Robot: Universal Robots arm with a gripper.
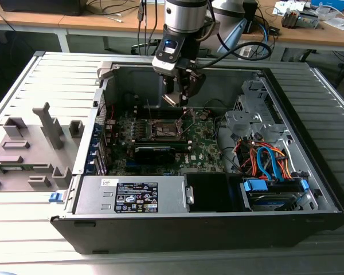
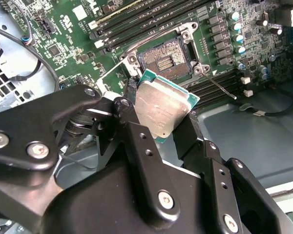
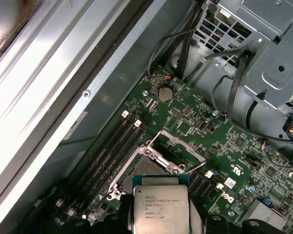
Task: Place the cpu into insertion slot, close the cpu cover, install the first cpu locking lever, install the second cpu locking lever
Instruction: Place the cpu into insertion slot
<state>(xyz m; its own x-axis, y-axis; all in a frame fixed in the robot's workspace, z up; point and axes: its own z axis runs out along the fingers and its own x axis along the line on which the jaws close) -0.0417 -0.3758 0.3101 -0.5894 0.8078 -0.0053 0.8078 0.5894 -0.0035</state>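
Clamps the cpu (image 2: 162, 114) by opposite edges in the gripper (image 2: 159, 104), tilted, above the green board (image 2: 78, 29). Hovers apart from the bare insertion slot (image 2: 164, 58), with the cpu cover (image 3: 185, 145) swung up open.

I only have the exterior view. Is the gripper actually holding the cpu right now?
Observer: Yes. In the second wrist view the gripper is shut on the cpu, pinched by its edges, metal top showing.
Operator: Is the slot free?
Observer: The slot is bare, its contacts exposed. The cpu is apart from it, not seated.
Operator: And the cover?
Observer: In the first wrist view the cover stands swung up, open.
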